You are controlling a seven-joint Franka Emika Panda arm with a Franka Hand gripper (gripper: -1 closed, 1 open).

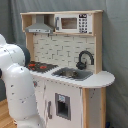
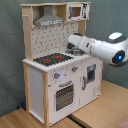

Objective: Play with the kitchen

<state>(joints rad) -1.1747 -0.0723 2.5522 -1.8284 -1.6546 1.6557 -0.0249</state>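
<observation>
One kitchen (image 2: 57, 75) stands on the wooden floor (image 2: 100, 112), with one stovetop (image 1: 41, 65), one sink (image 1: 72, 74) and one faucet (image 1: 85, 58). My arm (image 2: 100, 48) is in front of it. I cannot tell how my jaws stand.

You've got the kitchen (image 1: 70, 75) on the floor: stovetop (image 2: 52, 59) at the second exterior view's left, sink (image 1: 73, 74) beside it, faucet (image 1: 85, 59) behind. Hood (image 2: 49, 20) sits above the stovetop. Arm (image 2: 97, 49) is in front of the kitchen.
</observation>
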